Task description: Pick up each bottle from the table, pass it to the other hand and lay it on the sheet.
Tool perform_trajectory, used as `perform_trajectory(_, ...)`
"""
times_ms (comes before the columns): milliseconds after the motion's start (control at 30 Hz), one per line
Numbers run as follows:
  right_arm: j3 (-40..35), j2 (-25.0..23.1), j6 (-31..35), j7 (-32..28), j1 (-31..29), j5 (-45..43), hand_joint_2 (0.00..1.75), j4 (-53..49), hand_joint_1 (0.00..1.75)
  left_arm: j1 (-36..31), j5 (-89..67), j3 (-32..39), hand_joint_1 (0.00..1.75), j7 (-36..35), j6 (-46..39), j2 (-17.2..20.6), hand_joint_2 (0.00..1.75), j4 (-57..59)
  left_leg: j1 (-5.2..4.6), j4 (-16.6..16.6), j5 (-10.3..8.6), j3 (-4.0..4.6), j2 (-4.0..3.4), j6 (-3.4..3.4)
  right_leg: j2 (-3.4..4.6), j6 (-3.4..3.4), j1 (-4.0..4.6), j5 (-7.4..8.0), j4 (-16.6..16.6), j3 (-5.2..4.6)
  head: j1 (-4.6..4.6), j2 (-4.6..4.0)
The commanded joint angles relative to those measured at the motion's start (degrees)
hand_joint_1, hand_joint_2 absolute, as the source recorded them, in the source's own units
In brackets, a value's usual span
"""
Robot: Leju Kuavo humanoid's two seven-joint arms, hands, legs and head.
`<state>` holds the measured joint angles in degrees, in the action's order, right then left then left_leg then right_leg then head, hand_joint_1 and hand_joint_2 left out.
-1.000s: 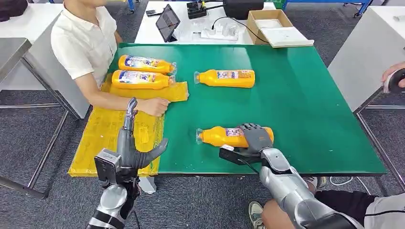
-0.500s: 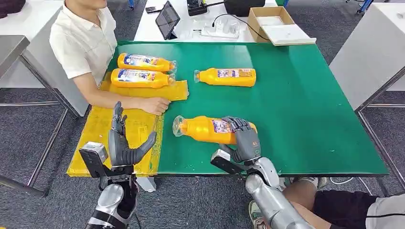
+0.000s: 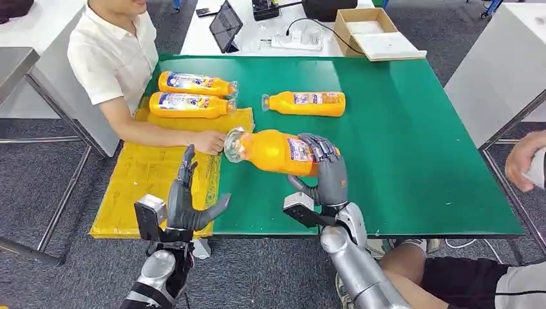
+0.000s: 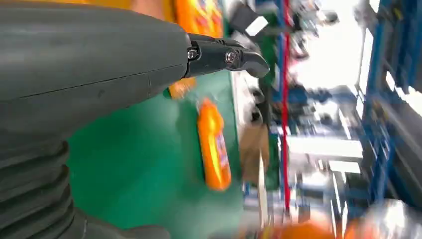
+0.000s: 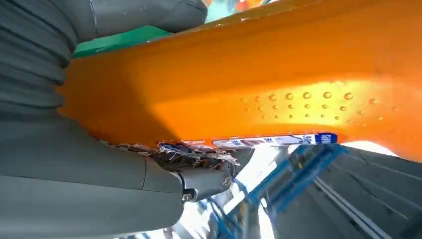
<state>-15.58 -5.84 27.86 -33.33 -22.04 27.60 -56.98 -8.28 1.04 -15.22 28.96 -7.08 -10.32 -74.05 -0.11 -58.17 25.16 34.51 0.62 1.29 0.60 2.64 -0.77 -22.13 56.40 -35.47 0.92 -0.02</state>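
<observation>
My right hand point(image 3: 326, 177) grips an orange bottle point(image 3: 273, 150) by its base end and holds it above the green table point(image 3: 412, 141), cap end pointing left. In the right wrist view the same bottle point(image 5: 259, 89) lies against my palm. My left hand point(image 3: 187, 203) is open, fingers apart and raised, over the near edge of the yellow sheet point(image 3: 145, 177), a little left of and below the bottle's cap. Two orange bottles point(image 3: 190, 84) point(image 3: 187, 105) lie on the sheet's far end. Another bottle point(image 3: 306, 103) lies on the table; the left wrist view shows it too point(image 4: 214, 144).
A person in a white shirt point(image 3: 112, 58) sits at the table's left side, one hand point(image 3: 207, 141) resting on the sheet near the held bottle's cap. Another person's hand point(image 3: 525, 161) is at the right edge. A tablet point(image 3: 225, 29) and cardboard box point(image 3: 367, 32) lie beyond the table.
My right hand has lifted the bottle off the table and carried it left and up. My left hand has lowered a little. A person's hand reappeared at the right edge.
</observation>
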Motion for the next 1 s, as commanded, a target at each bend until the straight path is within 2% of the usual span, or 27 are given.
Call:
perform_trajectory(33,0.6,-4.8,-6.7,-5.8,-8.4,-8.7,1.75,14.6,1.75,-2.2,-1.7,-6.8,0.00,-0.7,4.3,2.2,1.75,4.6,-0.01,0.0,0.03,-0.13,-0.18,-0.05,0.11,-0.06,0.00,0.00,0.0,0.05,-0.02,0.00)
perform_trajectory(133,-2.5,-7.0,-8.0,-4.7,-10.7,-6.9,1.75,20.5,1.75,-3.5,0.2,-7.3,0.00,0.6,5.9,1.2,1.75,5.5,0.00,0.0,0.02,-0.11,-0.15,-0.05,0.08,-0.06,0.01,0.00,0.0,0.03,-0.02,0.00)
perform_trajectory(233,-3.6,-8.0,-7.5,-5.6,-10.5,-6.1,1.75,21.9,1.75,-4.0,0.7,-7.2,0.00,0.2,6.0,0.9,1.75,5.7,0.02,0.0,0.02,-0.10,-0.14,-0.05,0.07,-0.05,0.02,-0.01,0.0,0.02,-0.02,0.00)
perform_trajectory(300,-6.0,-9.1,-7.5,-6.7,-9.9,-5.1,1.75,22.9,1.75,-4.9,3.4,-6.6,0.00,-1.6,7.1,0.2,1.75,6.7,0.05,0.0,0.05,-0.18,-0.13,-0.09,0.03,-0.10,0.07,-0.04,0.0,0.10,0.00,0.00)
perform_trajectory(333,-8.8,-9.3,-7.7,-6.7,-8.2,-4.6,1.75,21.2,1.75,-5.7,11.2,-5.7,0.00,-6.6,12.6,-0.5,1.75,8.6,0.03,0.0,0.03,-0.13,-0.11,-0.05,0.04,-0.06,0.04,-0.03,0.0,0.04,-0.02,0.00)
perform_trajectory(367,-9.9,-9.5,-7.5,-6.7,-7.5,-4.4,1.75,20.5,1.75,-5.9,11.6,-5.8,0.00,-6.6,12.6,-0.7,1.75,8.9,0.06,0.1,0.08,-0.27,-0.14,-0.09,0.03,-0.11,0.07,-0.07,0.0,0.18,-0.02,0.00)
perform_trajectory(467,-14.4,-10.1,-5.5,-6.7,-5.8,-4.2,1.75,19.3,1.75,-6.4,14.2,-4.8,0.00,-4.7,10.4,-2.3,1.75,9.1,0.07,0.1,0.07,-0.24,-0.07,-0.09,-0.03,-0.10,0.08,-0.08,-0.1,0.17,0.00,0.00)
perform_trajectory(633,-15.1,-10.0,-5.1,-6.7,-5.9,-4.9,1.75,19.4,1.75,-6.4,14.7,-5.2,0.00,-5.1,10.0,-2.1,1.75,8.2,0.02,0.0,0.01,-0.04,-0.01,-0.06,-0.10,-0.07,0.03,-0.06,0.0,-0.04,-0.02,0.00)
perform_trajectory(867,-15.4,-9.8,-5.2,-6.7,-6.1,-5.6,1.75,19.4,1.75,-6.3,15.1,-5.3,0.00,-5.0,9.7,-2.1,1.75,8.2,0.05,0.1,0.07,-0.19,-0.03,-0.09,-0.10,-0.12,0.06,-0.11,0.0,0.11,0.00,0.00)
perform_trajectory(1000,-20.2,-10.5,-4.0,-6.7,-3.0,-6.5,1.75,16.5,1.75,-5.8,17.4,-2.7,0.00,-2.6,4.6,-3.8,1.75,4.7,0.05,0.0,0.08,-0.13,-0.03,-0.09,-0.09,-0.11,0.07,-0.11,0.0,0.06,-0.02,0.00)
